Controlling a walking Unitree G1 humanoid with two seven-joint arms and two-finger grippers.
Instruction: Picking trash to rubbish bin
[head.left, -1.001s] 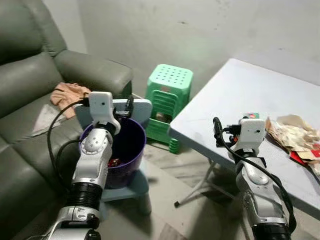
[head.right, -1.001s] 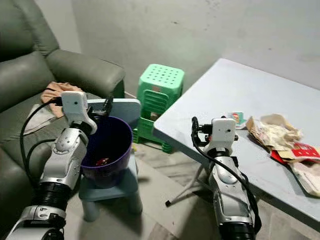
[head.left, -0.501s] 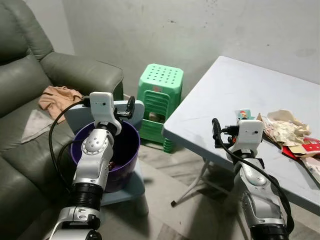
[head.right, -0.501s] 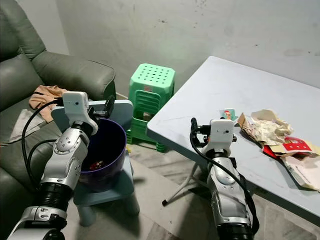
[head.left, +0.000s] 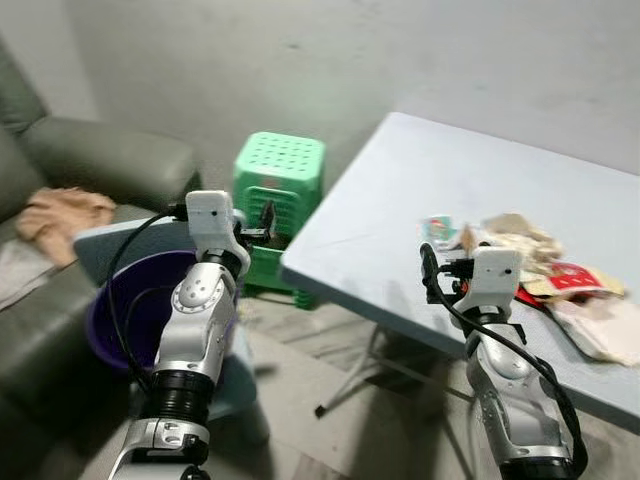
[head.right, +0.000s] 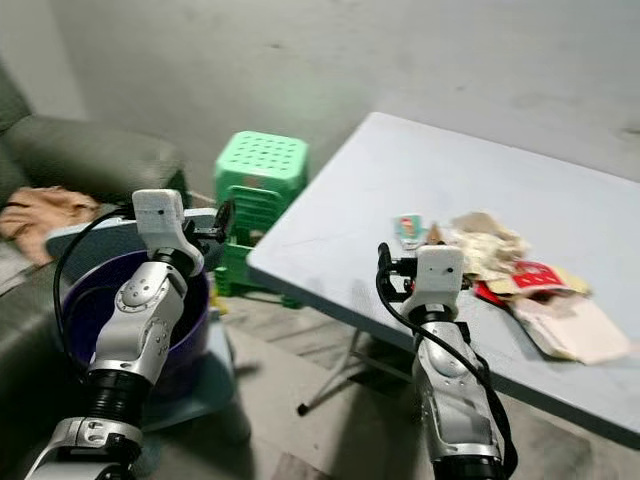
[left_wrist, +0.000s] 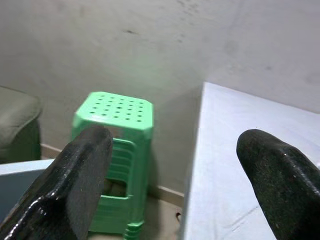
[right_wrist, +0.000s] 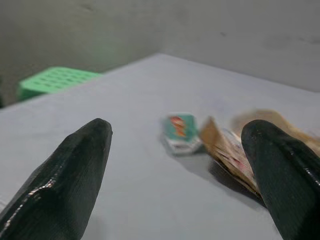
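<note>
Ahead, trash (right_wrist: 182, 131) beyond spread jaws, untouched

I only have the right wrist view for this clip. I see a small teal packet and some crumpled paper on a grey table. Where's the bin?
Observer: The purple bin stands off the table, on the robot's left, beside the left arm.
Operator: Is the left tool holding anything?
Observer: No, the left tool is open and empty, facing a green stool.
Operator: Anything else among the trash?
Observer: A red-printed wrapper lies in the paper pile, to the right of the teal packet.
</note>
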